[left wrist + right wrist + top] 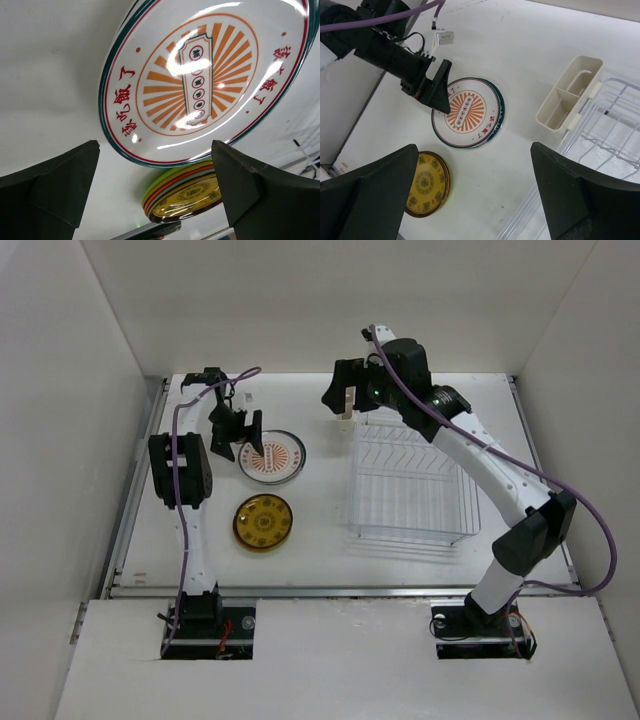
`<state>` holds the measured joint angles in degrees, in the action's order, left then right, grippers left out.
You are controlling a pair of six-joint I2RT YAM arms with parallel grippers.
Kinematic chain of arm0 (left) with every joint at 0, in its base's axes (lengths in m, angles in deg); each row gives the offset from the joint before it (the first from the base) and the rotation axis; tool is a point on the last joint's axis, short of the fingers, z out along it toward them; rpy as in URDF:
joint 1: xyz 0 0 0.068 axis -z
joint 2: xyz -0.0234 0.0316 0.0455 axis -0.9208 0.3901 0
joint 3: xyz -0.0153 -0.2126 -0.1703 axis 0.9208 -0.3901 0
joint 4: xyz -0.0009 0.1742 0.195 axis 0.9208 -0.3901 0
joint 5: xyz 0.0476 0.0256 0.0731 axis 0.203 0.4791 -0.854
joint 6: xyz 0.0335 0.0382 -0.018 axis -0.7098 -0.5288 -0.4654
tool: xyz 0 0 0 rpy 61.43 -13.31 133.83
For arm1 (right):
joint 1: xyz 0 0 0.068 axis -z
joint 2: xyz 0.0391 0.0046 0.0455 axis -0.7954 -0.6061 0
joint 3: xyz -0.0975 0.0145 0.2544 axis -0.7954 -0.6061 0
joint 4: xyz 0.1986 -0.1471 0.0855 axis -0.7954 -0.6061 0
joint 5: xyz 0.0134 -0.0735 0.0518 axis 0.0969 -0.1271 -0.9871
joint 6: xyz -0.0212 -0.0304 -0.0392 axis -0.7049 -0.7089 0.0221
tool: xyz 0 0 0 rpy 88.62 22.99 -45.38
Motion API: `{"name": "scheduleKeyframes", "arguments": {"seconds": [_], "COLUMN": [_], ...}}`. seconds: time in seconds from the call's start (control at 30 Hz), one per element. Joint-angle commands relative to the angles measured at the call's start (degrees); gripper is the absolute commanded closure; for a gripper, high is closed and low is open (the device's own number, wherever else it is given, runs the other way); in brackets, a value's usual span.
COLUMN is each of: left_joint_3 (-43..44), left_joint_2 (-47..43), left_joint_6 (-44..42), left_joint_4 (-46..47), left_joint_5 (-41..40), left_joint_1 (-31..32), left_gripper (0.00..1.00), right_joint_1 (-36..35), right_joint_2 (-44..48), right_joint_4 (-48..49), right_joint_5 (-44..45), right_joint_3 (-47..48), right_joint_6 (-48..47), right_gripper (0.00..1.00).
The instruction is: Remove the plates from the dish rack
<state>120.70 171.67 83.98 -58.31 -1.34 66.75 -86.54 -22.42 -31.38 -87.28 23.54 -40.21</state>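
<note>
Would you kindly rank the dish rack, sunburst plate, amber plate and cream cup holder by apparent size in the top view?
1. dish rack, largest.
2. sunburst plate, only slightly wider than the next.
3. amber plate.
4. cream cup holder, smallest, though partly hidden.

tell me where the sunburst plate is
In the top view the sunburst plate lies left of the dish rack, by the left gripper, just beyond the amber plate.
</note>
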Motion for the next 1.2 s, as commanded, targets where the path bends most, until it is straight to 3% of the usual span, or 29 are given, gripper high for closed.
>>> {"name": "scheduleKeyframes", "arguments": {"seconds": [0.0, 0.03, 0.33, 0.4, 0.43, 0.53, 0.57, 0.6, 0.73, 0.87, 1.17], "left_joint_3": [1.01, 1.01, -0.22, -0.92, -0.93, -2.94, -2.95, -2.95, -2.33, -7.51, -18.76], "left_joint_2": [-5.90, -6.43, -14.67, -17.14, -19.77, -23.56, -25.49, -26.29, -29.10, -33.67, -41.67], "left_joint_6": [-2.15, -2.15, -5.40, -4.71, -3.05, 0.65, 3.62, 5.13, 11.20, 11.74, 9.63], "left_joint_4": [-1.67, -1.67, -2.37, -1.67, -1.67, -0.09, -0.09, -0.09, -4.21, -4.22, -2.90], "left_joint_5": [-5.71, -6.42, -11.25, -14.23, -19.82, -30.64, -37.73, -40.59, -47.99, -50.01, -50.63], "left_joint_1": [1.17, 1.17, 2.23, 2.23, 2.23, 0.83, -1.09, -2.42, -10.94, -17.19, -17.81], "left_gripper": [0.06, 0.00, 0.00, 0.00, 0.00, 0.00, 0.00, 0.00, 0.00, 0.00, 0.00], "right_joint_1": [-0.17, -0.17, -0.17, -0.17, -0.17, -0.17, 0.53, 1.06, 1.85, 1.85, 1.85], "right_joint_2": [2.24, 2.77, 6.90, 8.82, 9.62, 13.13, 14.19, 15.24, 20.43, 24.99, 28.44], "right_joint_4": [-1.21, -1.22, -5.34, -7.53, -8.41, -14.64, -16.58, -18.42, -25.72, -35.47, -43.22], "right_joint_5": [1.81, 2.42, 9.35, 14.79, 17.42, 33.84, 38.32, 45.94, 57.86, 59.46, 52.52], "right_joint_3": [-0.27, -0.27, -1.50, -2.03, -2.03, -2.56, -3.43, -5.26, -12.03, -14.07, -16.09], "right_joint_6": [-0.82, -0.82, 0.05, 1.20, 2.77, 8.64, 10.07, 11.12, 12.36, 17.45, 25.81], "right_gripper": [0.00, 0.00, 0.00, 0.00, 0.00, 0.00, 0.00, 0.00, 0.00, 0.00, 0.00]}}
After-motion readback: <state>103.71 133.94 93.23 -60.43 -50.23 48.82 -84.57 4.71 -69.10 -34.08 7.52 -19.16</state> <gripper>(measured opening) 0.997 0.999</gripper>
